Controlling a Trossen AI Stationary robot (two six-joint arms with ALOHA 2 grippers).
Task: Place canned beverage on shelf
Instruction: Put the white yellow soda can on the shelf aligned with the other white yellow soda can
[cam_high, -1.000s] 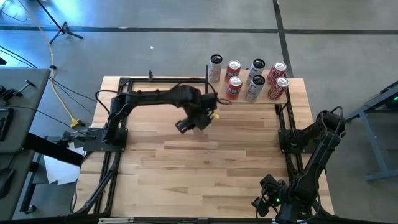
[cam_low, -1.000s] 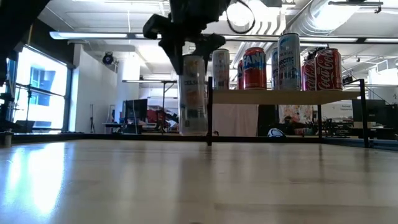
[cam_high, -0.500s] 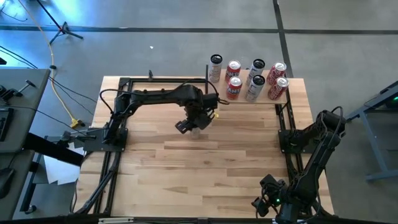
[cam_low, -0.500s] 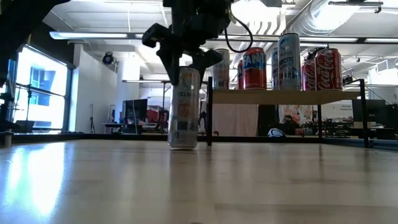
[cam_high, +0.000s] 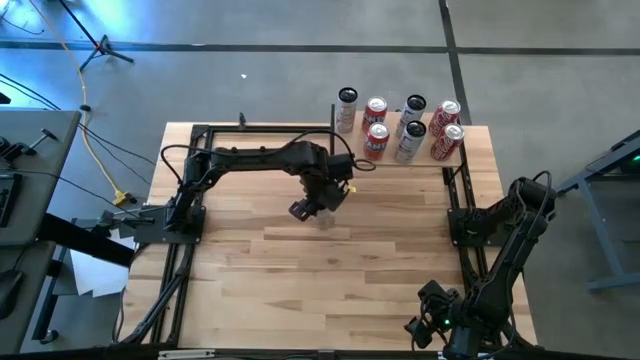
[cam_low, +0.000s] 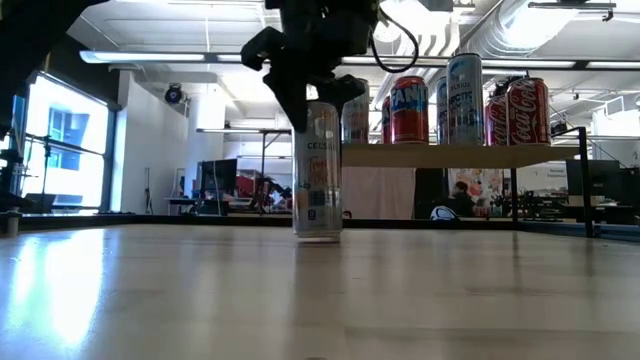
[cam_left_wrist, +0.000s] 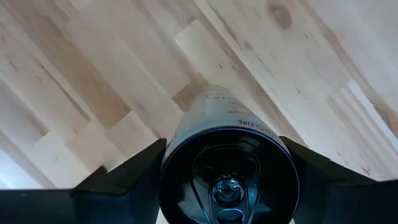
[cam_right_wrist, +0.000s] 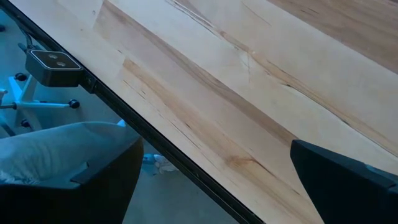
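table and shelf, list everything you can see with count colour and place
slim can: one, silver-white, upright on the tabletop in front of the shelf's left end
shelf: one, pale wood board on thin black uprights, far right part of the table
cans on shelf: seven; four red, three silver or white, all upright
tabletop: one, pale wood planks with a black frame along its sides
left claw: black, around the top of the slim can, fingers on either side of it
right claw: black, open, parked at the near right edge of the table
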